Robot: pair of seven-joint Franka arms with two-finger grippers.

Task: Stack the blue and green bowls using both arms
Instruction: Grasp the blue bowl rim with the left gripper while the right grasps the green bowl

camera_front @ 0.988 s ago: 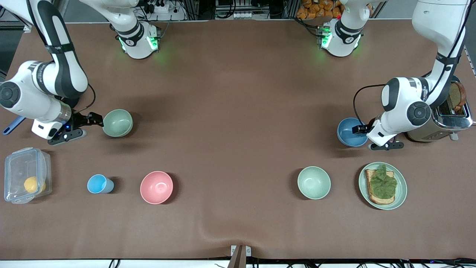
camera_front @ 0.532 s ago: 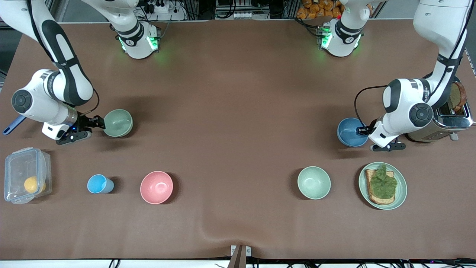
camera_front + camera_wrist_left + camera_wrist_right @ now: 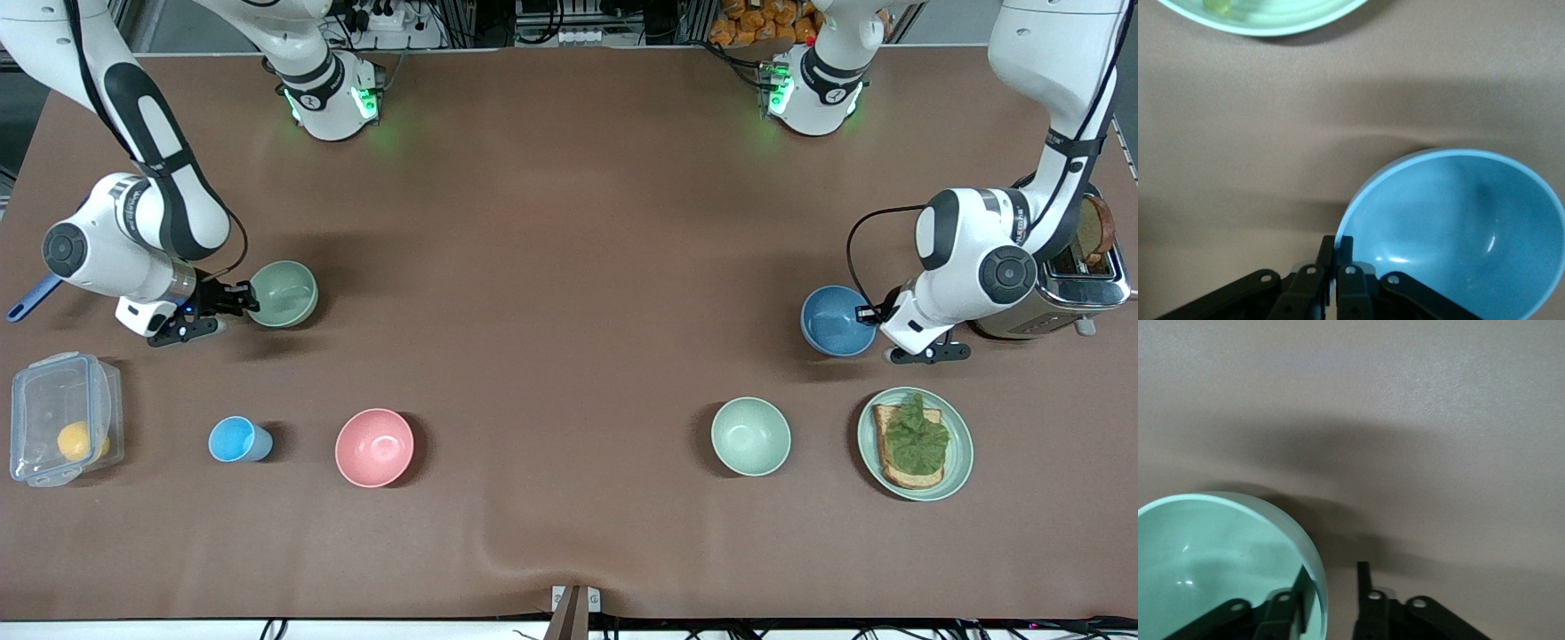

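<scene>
The left gripper (image 3: 864, 313) is clenched on the rim of the blue bowl (image 3: 837, 320), at the bowl's edge toward the left arm's end of the table; in the left wrist view both fingers (image 3: 1343, 257) pinch the rim. The right gripper (image 3: 242, 300) straddles the rim of the green bowl (image 3: 283, 292), one finger (image 3: 1300, 587) inside, the other outside with a gap, not yet closed. Both bowls lie well apart, near their own arm's end.
</scene>
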